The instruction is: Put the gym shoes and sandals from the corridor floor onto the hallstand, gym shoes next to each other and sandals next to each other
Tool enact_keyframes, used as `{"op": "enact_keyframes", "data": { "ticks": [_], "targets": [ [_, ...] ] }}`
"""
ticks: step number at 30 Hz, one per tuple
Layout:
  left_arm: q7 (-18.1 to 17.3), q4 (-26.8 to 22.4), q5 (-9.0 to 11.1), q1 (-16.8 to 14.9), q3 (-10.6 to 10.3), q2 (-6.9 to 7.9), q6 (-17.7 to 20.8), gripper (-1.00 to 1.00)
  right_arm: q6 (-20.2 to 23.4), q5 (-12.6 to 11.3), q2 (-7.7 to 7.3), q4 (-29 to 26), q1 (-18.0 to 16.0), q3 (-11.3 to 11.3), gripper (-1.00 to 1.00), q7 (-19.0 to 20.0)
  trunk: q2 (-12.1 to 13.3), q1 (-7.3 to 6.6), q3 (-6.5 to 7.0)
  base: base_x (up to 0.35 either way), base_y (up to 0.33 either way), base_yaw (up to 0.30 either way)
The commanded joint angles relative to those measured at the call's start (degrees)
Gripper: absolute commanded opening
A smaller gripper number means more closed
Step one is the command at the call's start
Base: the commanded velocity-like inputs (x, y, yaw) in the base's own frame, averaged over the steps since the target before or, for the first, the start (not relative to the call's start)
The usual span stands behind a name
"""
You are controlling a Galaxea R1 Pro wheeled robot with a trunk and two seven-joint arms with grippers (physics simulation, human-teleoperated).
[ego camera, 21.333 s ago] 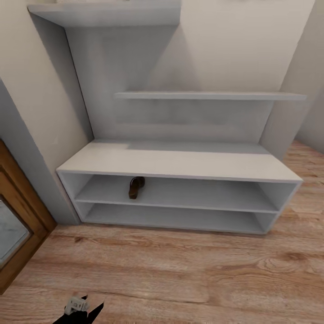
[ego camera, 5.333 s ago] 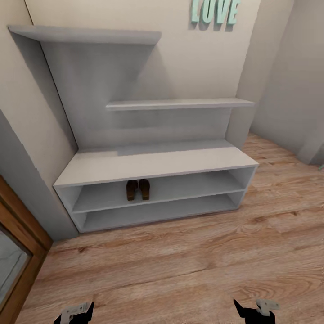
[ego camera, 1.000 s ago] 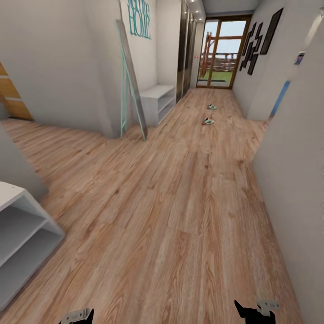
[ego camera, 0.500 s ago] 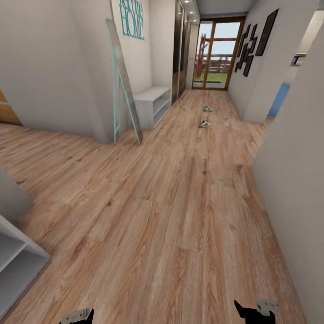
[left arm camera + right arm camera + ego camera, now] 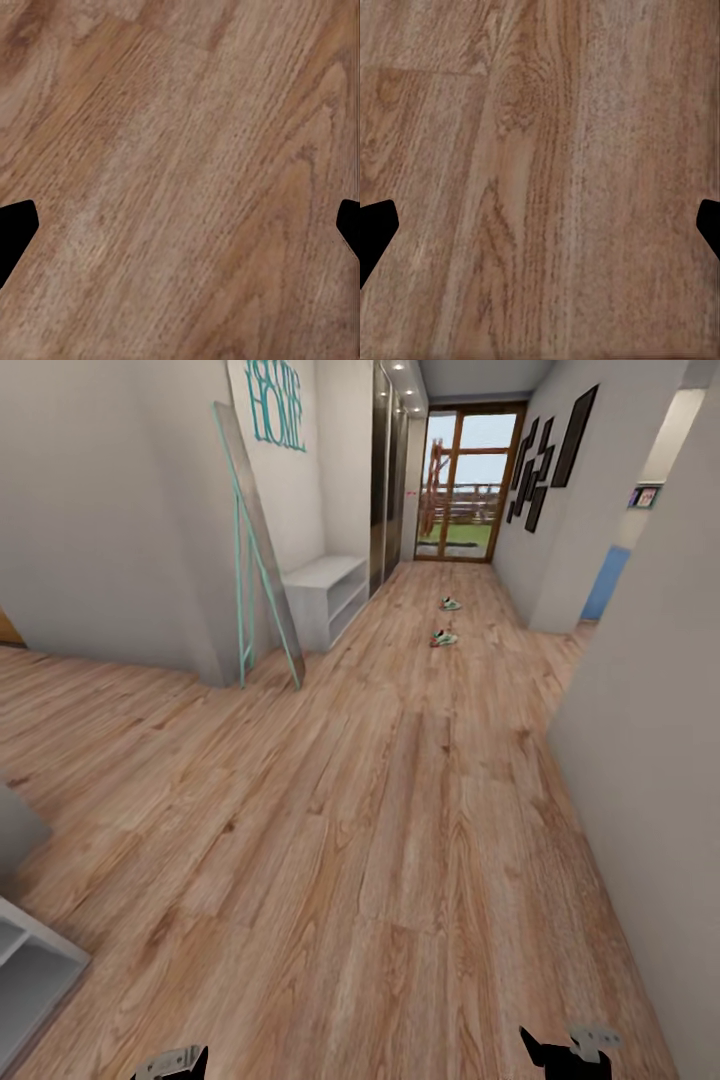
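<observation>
While the robot faces down the corridor with nothing in either gripper, the main risks lie in the long drive ahead. The two gym shoes sit far off on the corridor floor, both short of the glass door at the far end: the nearer gym shoe lies farther from that door, the farther gym shoe closer to it, and the two are apart from each other. They are too small here to tell which way each points, so an approach planned from this range could meet a shoe heel-first or side-on and spoil the grasp.

A leaning mirror with a teal frame stands well short of the door, against the wall on the robot's left, just beside a low white bench. Drifting toward that wall could clip the mirror's legs. The wall corner on the robot's right juts close to the path too.

A corner of the hallstand shows nearest the robot, farthest from the door; carrying shoes back is a long haul, and a loose grip could drop one.

Counted: two gym shoes, one mirror, one bench. No sandals are on the visible floor.

The left gripper is spread wide over bare planks, and the right gripper is likewise wide, both empty.
</observation>
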Motion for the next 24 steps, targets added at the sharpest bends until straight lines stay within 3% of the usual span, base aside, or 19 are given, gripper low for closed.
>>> {"op": "enact_keyframes", "data": {
  "ticks": [1,24],
  "targets": [
    [-0.25,0.04,0.61,-0.02,-0.31,0.05,-0.20,1.00,0.00,-0.59,0.00,0.09,-0.05,-0.19,1.00,0.61,-0.02,-0.01,0.02,0.004,0.000,-0.209],
    [-0.25,0.05,0.61,-0.02,-0.38,0.05,-0.20,1.00,-0.01,-0.53,0.28,0.18,-0.05,-0.16,1.00,0.66,-0.02,-0.01,1.56,0.000,0.000,-0.217]
  ]
}}
